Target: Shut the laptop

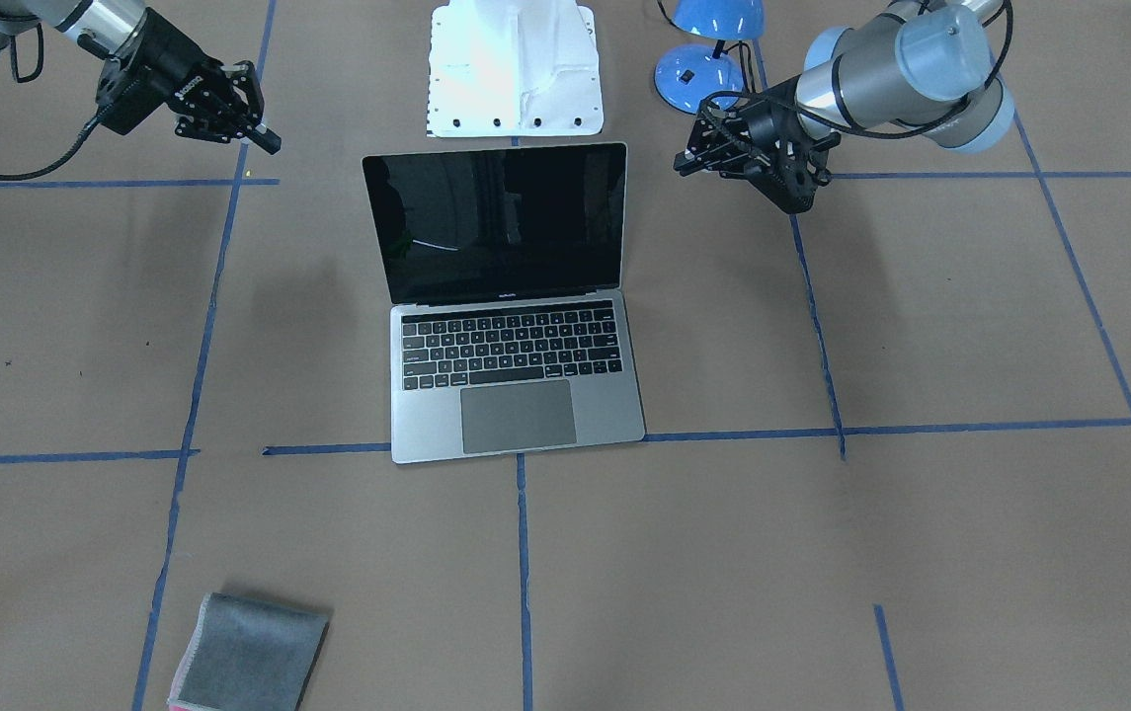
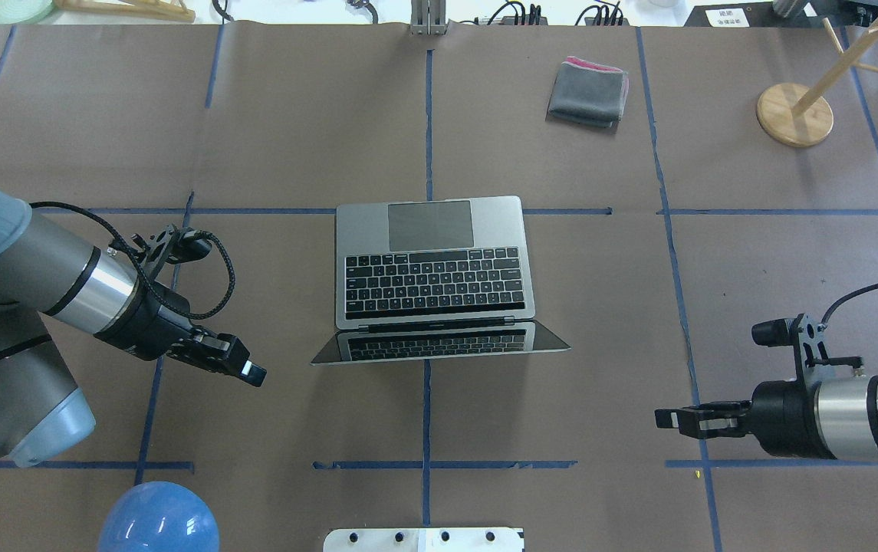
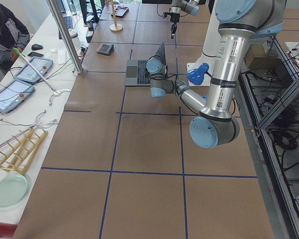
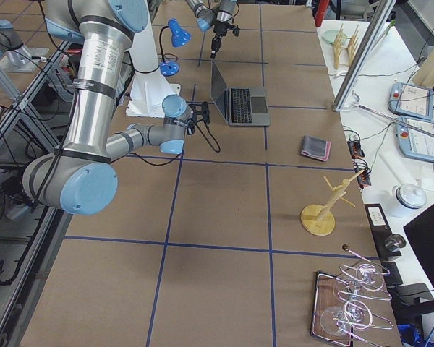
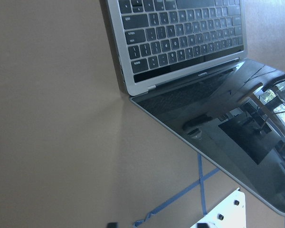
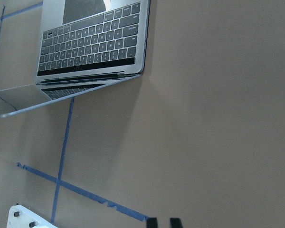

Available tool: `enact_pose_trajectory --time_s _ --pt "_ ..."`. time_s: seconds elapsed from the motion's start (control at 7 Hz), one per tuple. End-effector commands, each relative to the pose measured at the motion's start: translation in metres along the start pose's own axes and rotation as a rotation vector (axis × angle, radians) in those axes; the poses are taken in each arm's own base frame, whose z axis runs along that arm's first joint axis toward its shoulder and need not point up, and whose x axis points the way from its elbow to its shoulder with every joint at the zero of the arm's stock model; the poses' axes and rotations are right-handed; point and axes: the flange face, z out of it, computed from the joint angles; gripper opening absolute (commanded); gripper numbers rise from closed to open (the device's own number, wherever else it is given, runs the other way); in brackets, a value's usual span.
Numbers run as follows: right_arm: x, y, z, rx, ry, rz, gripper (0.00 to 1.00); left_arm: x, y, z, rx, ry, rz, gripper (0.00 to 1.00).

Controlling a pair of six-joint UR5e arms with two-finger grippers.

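Observation:
The laptop [image 2: 439, 261] stands open in the middle of the table, with grey metal body, black keys and trackpad; its glossy black screen [image 1: 496, 222] leans back toward the robot's base. It also shows in the left wrist view [image 5: 180, 42] and the right wrist view [image 6: 92, 42]. My left gripper [image 2: 251, 373] hovers to the left of the screen's edge, empty, with its fingers slightly open and closing. My right gripper [image 2: 665, 419] hovers to the right of the laptop and nearer the robot, empty, with its fingers close together [image 6: 163, 222]. Neither touches the laptop.
A small grey folded cloth [image 2: 588, 92] lies at the far side of the table. A wooden stand [image 2: 795, 115] is at the far right. A blue desk lamp [image 2: 159, 517] stands near the left arm's base, and the white robot base [image 1: 516, 69] is behind the screen.

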Motion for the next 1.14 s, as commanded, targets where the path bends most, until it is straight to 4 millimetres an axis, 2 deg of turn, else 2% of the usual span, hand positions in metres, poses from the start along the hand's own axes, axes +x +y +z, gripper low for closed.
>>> enact_pose_trajectory --time_s 0.0,0.14,0.29,0.57,0.86,1.0 --pt "-0.023 0.029 0.019 0.068 -0.007 -0.032 0.01 0.024 0.01 0.018 -0.036 0.031 0.017 0.02" --pt "-0.034 0.028 0.015 0.087 -0.029 -0.033 0.0 0.045 0.001 0.019 -0.002 0.05 -0.006 0.02" --pt "-0.052 0.024 0.01 0.099 -0.066 -0.034 0.0 0.055 -0.003 0.028 0.055 0.048 -0.017 0.02" --pt "-0.061 0.01 0.01 0.174 -0.076 -0.023 0.0 0.06 -0.004 0.035 0.081 0.049 -0.015 0.02" --pt "-0.063 0.006 0.012 0.207 -0.073 -0.02 0.0 0.06 -0.004 0.035 0.081 0.048 -0.016 0.02" --pt "-0.072 0.003 0.017 0.216 -0.095 -0.019 0.0 0.061 -0.004 0.035 0.08 0.051 -0.014 0.02"
